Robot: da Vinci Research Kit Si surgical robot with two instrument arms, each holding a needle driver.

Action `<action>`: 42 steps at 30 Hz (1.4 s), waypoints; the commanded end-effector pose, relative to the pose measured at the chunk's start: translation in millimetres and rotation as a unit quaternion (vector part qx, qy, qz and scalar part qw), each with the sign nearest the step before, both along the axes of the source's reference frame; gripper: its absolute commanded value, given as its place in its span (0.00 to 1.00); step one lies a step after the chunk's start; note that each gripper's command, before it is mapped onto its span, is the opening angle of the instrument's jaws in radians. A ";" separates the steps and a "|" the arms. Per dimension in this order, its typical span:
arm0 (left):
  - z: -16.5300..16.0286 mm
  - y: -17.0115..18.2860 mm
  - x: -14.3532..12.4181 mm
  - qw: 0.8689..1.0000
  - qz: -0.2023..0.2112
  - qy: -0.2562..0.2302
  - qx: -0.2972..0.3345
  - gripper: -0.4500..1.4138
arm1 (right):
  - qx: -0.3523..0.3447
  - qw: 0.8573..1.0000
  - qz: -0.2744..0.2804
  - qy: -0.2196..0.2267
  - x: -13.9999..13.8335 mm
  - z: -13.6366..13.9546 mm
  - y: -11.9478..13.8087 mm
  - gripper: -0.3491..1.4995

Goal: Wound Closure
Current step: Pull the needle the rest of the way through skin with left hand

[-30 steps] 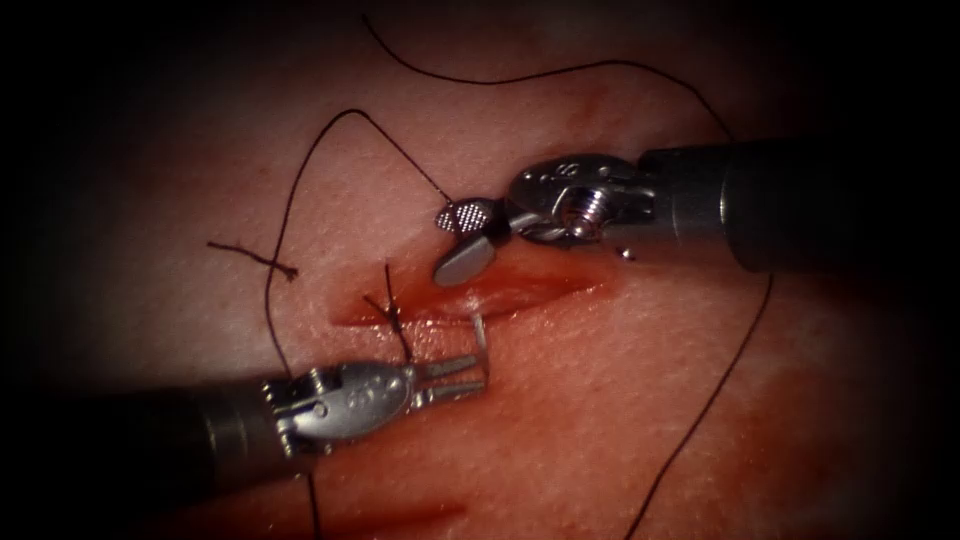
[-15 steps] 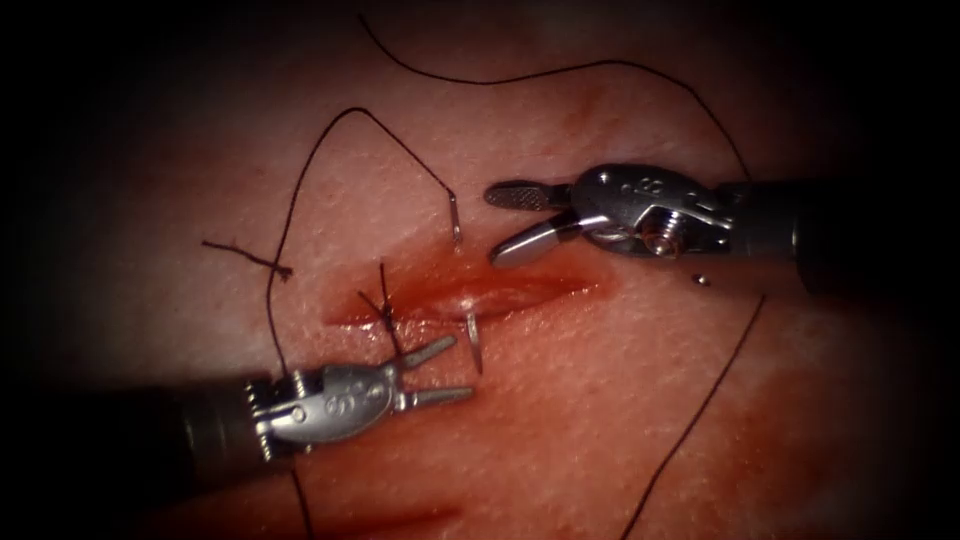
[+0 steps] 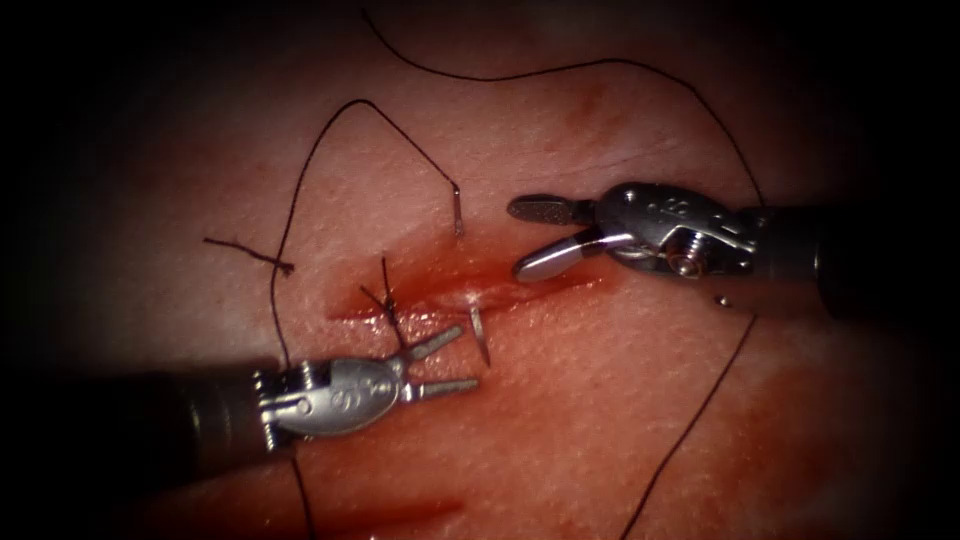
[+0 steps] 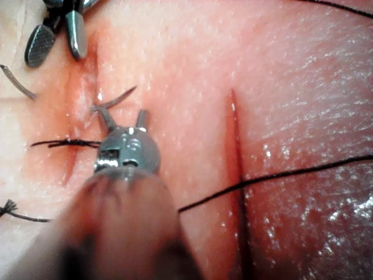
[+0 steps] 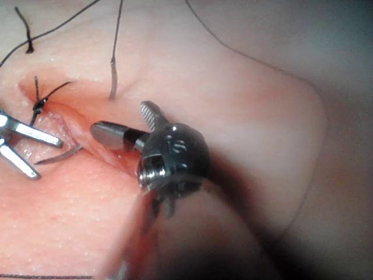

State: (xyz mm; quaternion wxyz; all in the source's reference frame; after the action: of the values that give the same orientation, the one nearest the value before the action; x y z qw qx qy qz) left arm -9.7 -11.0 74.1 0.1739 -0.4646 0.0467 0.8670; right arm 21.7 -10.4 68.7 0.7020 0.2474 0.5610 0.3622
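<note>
The curved needle sits in the tissue (image 3: 600, 400) across the cut (image 3: 540, 285), just right of a tied stitch (image 3: 388, 305). Its tail (image 3: 457, 212) with the thread (image 3: 330, 140) stands out beyond the cut, and its tip (image 3: 480, 338) sticks out on the near side. My left tool (image 3: 468, 356) is open beside the tip and holds nothing. My right tool (image 3: 517, 240) is open to the right of the tail and holds nothing. The left wrist view has the tip (image 4: 113, 99) just ahead of the open left tool (image 4: 123, 119). The right wrist view has the tail (image 5: 113, 84), the tip (image 5: 58, 154) and the open right tool (image 5: 119, 118).
A loose cut piece of thread (image 3: 250, 255) lies left of the stitch. The long thread loops around behind the right tool and runs down the tissue at the right (image 3: 700, 400). A second red cut (image 3: 380, 515) lies near the front edge, also in the left wrist view (image 4: 236, 175).
My right tool has drawn back to the right, uncovering the needle's tail. My left tool's jaws have spread wider next to the needle's tip. The needle stays in the tissue.
</note>
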 end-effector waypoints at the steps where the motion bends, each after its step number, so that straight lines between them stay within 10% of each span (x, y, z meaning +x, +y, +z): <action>1: 0.8 0.2 -0.7 1.000 0.003 -0.001 -0.002 0.39 | -0.001 1.000 0.007 0.002 0.1 0.3 0.1 0.87; 25: 1.1 3.5 -3.3 0.999 0.004 0.000 -0.044 0.44 | 0.000 1.000 0.024 -0.001 -1.2 1.3 -1.4 0.84; 34: 1.4 4.1 -3.4 0.999 0.004 0.003 -0.046 0.00 | 0.002 1.000 0.027 0.002 -1.1 1.2 -1.6 0.82; 42: -0.4 3.9 -2.8 0.999 -0.008 -0.050 0.017 0.00 | 0.018 0.999 0.036 0.004 -1.1 1.1 -2.0 0.74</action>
State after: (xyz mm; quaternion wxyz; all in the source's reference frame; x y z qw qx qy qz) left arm -12.0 -7.2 72.8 0.2042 -0.5073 0.0155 0.8371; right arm 19.9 -12.5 69.4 0.6823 0.2399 0.5652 0.3967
